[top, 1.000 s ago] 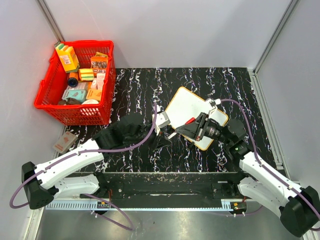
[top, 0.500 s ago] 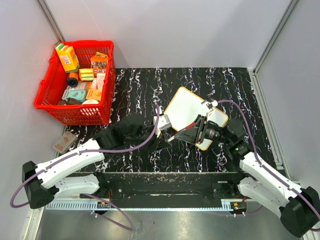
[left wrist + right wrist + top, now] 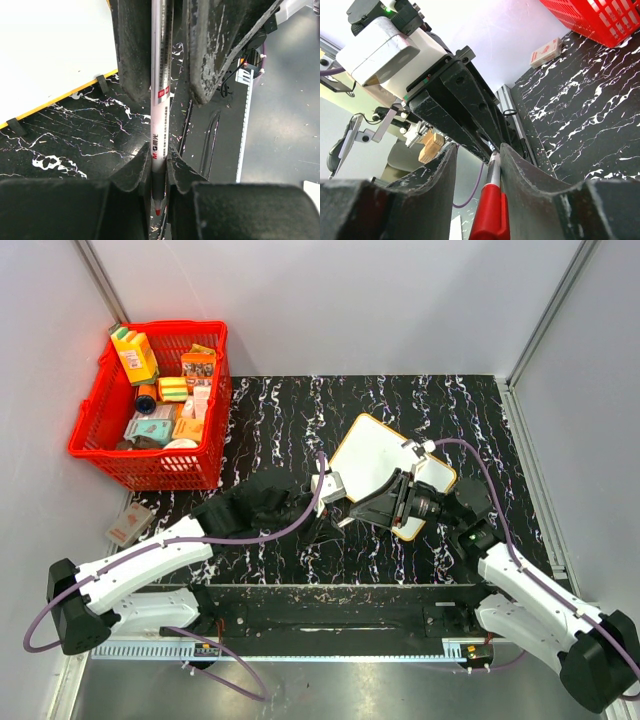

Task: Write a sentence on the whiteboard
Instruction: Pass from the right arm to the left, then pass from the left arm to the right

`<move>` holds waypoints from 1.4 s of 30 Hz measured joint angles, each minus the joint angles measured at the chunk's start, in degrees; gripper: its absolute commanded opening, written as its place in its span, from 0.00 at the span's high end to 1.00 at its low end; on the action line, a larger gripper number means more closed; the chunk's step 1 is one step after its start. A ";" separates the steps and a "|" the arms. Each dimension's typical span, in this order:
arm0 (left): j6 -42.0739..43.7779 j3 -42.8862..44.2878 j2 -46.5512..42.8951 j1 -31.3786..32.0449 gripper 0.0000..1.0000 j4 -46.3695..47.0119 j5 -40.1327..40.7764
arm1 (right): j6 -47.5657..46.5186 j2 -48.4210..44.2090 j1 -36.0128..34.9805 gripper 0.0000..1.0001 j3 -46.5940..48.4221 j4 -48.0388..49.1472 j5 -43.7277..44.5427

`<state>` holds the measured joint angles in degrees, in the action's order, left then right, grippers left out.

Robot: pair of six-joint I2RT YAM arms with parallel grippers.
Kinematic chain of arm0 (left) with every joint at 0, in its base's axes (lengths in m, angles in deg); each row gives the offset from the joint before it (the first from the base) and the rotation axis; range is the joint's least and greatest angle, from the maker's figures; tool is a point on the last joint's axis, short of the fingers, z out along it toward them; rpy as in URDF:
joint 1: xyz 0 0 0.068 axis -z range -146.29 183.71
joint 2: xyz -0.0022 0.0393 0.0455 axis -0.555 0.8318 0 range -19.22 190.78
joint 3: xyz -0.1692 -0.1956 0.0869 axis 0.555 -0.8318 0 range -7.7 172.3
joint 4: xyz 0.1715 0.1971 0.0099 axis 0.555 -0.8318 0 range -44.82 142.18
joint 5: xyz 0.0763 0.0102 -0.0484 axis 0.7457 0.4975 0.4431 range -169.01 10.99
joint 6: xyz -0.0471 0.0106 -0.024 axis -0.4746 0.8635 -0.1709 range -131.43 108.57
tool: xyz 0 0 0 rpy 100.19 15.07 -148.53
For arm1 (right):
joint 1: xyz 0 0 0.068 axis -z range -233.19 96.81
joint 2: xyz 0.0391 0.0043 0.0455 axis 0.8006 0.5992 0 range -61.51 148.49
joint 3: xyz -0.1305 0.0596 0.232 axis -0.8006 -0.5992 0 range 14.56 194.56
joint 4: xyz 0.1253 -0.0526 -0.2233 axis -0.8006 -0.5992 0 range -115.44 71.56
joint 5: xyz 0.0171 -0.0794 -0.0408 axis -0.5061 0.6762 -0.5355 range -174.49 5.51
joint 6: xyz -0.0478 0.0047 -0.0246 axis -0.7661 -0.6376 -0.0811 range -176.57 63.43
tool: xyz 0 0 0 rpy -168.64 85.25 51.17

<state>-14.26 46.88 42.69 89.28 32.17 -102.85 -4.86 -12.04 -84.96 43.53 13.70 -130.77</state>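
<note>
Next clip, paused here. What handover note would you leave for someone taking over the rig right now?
Left claw: shut on the marker, pinching its white barrel.
Right claw: open, jaws parted around the marker's red cap.
Whiteboard: flat on the black table, partly under the right claw; the part that shows is blank.
Done: marker is gripped by the left claw, held off the board.
Left: the whole sentence; no writing shows.
</note>
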 measured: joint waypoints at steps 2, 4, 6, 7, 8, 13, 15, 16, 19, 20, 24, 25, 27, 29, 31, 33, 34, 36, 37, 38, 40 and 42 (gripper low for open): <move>0.00 0.00 0.00 0.02 1.00 -0.04 -0.04 | -0.44 -0.09 0.00 0.55 0.00 -0.48 -0.22; 0.00 0.00 0.00 0.02 1.00 -0.04 -0.02 | -1.14 -0.31 0.00 0.55 0.00 -1.55 -0.46; 0.00 0.00 0.00 0.02 1.00 -0.04 0.00 | -2.23 -0.87 0.00 0.51 0.04 -3.54 -0.98; 0.00 0.00 0.00 0.02 1.00 -0.04 0.00 | -2.80 -1.14 0.00 0.50 0.04 -4.42 -1.25; 0.00 0.00 0.00 0.02 1.00 -0.04 0.02 | -3.30 -1.42 0.00 0.48 0.07 -5.27 -1.33; 0.00 0.00 0.00 0.02 1.00 -0.04 0.00 | -4.98 -2.03 0.00 0.58 0.07 -7.87 -1.38; 0.00 0.00 0.02 0.02 1.00 -0.04 -0.02 | -5.09 -2.08 0.00 0.61 0.07 -8.15 -1.25; 0.00 0.00 0.04 0.02 1.00 -0.04 -0.02 | -5.09 -2.10 0.00 0.64 0.07 -8.11 -1.16; 0.00 0.00 0.09 0.02 1.00 -0.04 -0.04 | -4.94 -2.29 0.00 0.68 0.07 -8.04 -0.70; 0.00 0.00 0.09 0.02 1.00 0.02 -0.04 | -4.87 -2.32 0.00 0.72 0.07 -8.04 -0.42; -0.02 0.00 0.09 0.02 1.00 0.11 -0.17 | -4.48 -2.21 0.00 0.98 0.07 -8.02 0.35; -0.02 0.00 0.09 0.02 1.00 0.11 -0.17 | -4.26 -2.10 0.04 1.00 0.07 -8.02 0.52; -0.04 0.00 0.09 0.02 0.85 0.02 -0.20 | -4.20 -1.86 0.04 1.00 0.07 -8.09 0.66; -0.02 0.00 0.09 0.00 0.52 -0.02 -0.04 | -4.35 -1.84 0.04 1.00 0.07 -8.22 0.74; 0.28 0.00 0.09 0.00 0.34 0.00 0.59 | -4.66 -1.99 0.02 1.00 0.07 -8.70 0.81; -0.42 -0.17 -0.02 0.02 0.20 0.13 2.10 | -5.51 -2.73 0.00 1.00 0.11 -10.27 1.49; -0.35 -0.46 -0.22 0.02 0.17 0.33 2.99 | -6.05 -3.28 0.00 1.00 0.20 -11.50 2.08; -0.52 -1.46 -1.14 0.02 0.09 0.57 4.87 | -7.43 -4.63 0.00 1.00 0.31 -13.70 3.69; -0.74 -2.08 -1.86 0.00 0.07 0.61 5.99 | -8.02 -5.22 0.00 1.00 0.33 -14.60 4.24; -0.85 -2.60 -2.45 0.00 0.05 0.87 6.86 | -8.66 -6.05 0.00 1.00 0.37 -15.87 5.64; -1.36 -3.74 -3.85 0.00 0.01 1.68 9.18 | -9.68 -7.37 0.00 1.00 0.44 -18.25 8.15; -2.03 -4.98 -5.07 0.00 0.01 2.93 11.87 | -10.62 -8.76 -0.02 1.00 0.57 -21.62 12.63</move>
<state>-16.29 41.90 37.62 89.28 35.10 -90.98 -15.49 -20.80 -84.98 44.10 -7.92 -118.14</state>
